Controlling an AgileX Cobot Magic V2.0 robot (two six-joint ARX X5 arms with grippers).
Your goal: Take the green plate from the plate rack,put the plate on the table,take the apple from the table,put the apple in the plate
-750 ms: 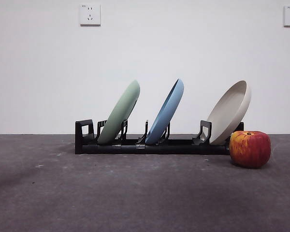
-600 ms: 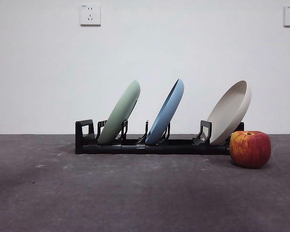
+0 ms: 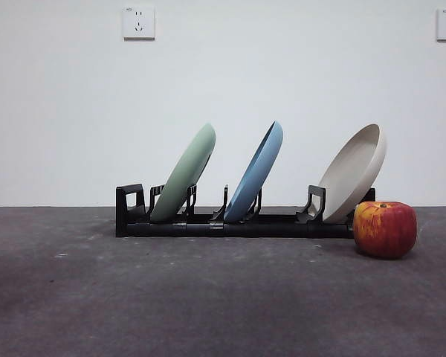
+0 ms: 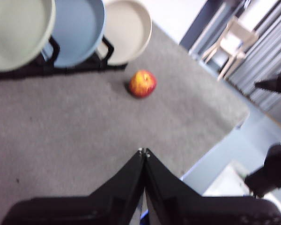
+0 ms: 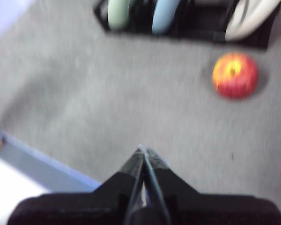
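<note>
Only the wrist views show the grippers: left gripper [image 4: 144, 151] and right gripper [image 5: 141, 149] both have jaws pressed together, holding nothing, above bare table [image 3: 208, 305] well before the plate rack [image 3: 234, 225]. The apple [image 3: 385, 229] sits at the rack's end beside the beige plate [image 3: 353, 172]. The green plate [image 3: 183, 172] leans in the rack's opposite end.

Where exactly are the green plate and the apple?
green plate [image 3: 187, 172], front view, middle of its tilted back.
apple [image 3: 384, 229], front view, middle of its red side.
</note>
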